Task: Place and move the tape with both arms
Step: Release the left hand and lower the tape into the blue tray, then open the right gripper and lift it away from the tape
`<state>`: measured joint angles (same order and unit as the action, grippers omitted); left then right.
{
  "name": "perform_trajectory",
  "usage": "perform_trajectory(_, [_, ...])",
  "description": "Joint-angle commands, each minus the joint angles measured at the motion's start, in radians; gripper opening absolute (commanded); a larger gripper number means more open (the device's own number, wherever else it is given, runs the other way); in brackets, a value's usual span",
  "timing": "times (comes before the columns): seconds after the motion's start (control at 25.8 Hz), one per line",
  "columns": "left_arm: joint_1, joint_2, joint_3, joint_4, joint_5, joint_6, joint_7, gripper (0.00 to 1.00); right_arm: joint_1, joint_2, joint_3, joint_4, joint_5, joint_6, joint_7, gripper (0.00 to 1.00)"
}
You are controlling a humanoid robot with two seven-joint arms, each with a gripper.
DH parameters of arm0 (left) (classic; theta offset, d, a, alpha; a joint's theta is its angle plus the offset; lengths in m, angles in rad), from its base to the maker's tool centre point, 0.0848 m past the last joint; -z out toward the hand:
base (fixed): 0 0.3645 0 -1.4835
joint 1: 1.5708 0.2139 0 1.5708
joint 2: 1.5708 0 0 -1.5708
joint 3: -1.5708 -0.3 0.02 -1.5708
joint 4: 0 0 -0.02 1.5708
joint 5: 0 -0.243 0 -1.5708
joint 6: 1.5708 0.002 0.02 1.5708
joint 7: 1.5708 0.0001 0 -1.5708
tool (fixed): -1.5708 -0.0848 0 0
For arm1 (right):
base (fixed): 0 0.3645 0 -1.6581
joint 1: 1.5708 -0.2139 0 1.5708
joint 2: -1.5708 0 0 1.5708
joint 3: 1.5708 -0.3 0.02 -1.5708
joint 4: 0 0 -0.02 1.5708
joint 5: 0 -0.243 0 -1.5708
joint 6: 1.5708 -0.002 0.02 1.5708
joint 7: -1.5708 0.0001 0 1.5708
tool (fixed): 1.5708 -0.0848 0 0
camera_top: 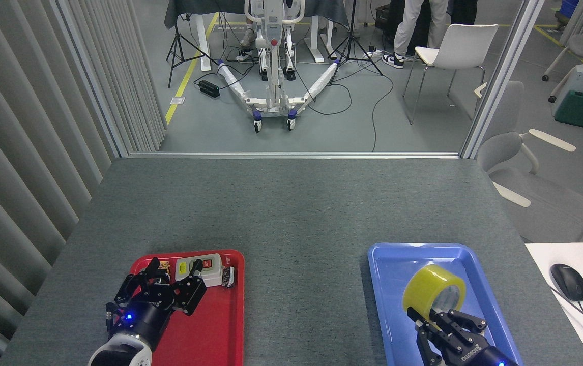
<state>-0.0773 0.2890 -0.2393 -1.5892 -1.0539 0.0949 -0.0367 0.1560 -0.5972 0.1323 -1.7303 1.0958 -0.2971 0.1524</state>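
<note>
The tape [431,290], a wide yellow roll with a pale core, stands on edge over the blue tray [398,315]. My right gripper [441,312] comes up from the bottom edge and is shut on the tape's near rim. My left gripper [174,268] hovers over the red tray [215,325] with its black fingers [193,269] spread open and nothing between them, close to the grey switch box [207,269].
The red tray also holds a small black and orange button part [162,268] and a small component [228,277] beside the switch box. A white desk with a mouse [569,282] lies to the right. Beyond the table's far edge are chairs and a person's legs.
</note>
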Motion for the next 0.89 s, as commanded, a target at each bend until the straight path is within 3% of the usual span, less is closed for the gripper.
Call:
perform_trajectory(0.0, [0.016,-0.010,0.032,-0.018,0.000,0.031,-0.009,1.00,-0.056,-0.003,0.009,0.025,-0.025,0.193,0.173,0.00])
perform_trajectory(0.15, [0.019,-0.005,0.035,0.000,0.134,0.029,-0.011,1.00,-0.121,0.000,0.046,0.046,-0.062,0.348,0.381,0.01])
perform_trajectory(0.27, [0.019,-0.004,0.035,0.003,0.150,0.026,-0.011,1.00,-0.136,0.013,0.063,0.048,-0.062,0.446,0.461,0.03])
perform_trajectory(0.62, [0.019,0.010,0.037,0.011,0.153,0.040,-0.011,1.00,-0.191,0.034,0.116,0.114,-0.109,0.496,0.510,0.08])
perform_trajectory(0.7, [0.017,0.013,0.037,0.018,0.155,0.040,-0.011,1.00,-0.202,0.036,0.124,0.133,-0.109,0.504,0.507,0.19])
perform_trajectory(0.85, [0.017,0.022,0.037,0.023,0.155,0.042,-0.011,1.00,-0.211,0.036,0.125,0.152,-0.108,0.506,0.495,0.51])
